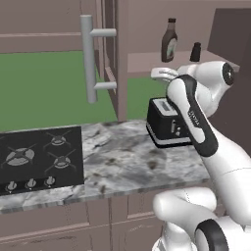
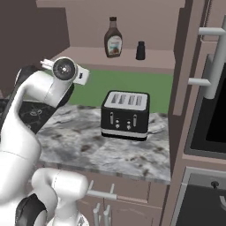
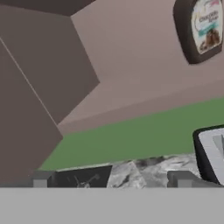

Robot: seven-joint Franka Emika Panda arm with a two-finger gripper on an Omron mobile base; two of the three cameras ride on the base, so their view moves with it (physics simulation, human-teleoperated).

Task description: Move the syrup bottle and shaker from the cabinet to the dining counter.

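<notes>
Inside, one syrup bottle (image 2: 113, 39) and one shaker (image 2: 140, 50) share the cabinet (image 2: 132, 57) shelf.

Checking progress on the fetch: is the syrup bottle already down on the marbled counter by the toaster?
No, the syrup bottle stands on the cabinet shelf beside the shaker.

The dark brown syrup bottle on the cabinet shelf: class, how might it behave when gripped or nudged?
The dark brown syrup bottle with narrow neck and pale label stands tall and upright, so a high nudge could probably tip it. Its wide body looks rigid, likely firm to grip. The smooth surface may be slippery.
</notes>
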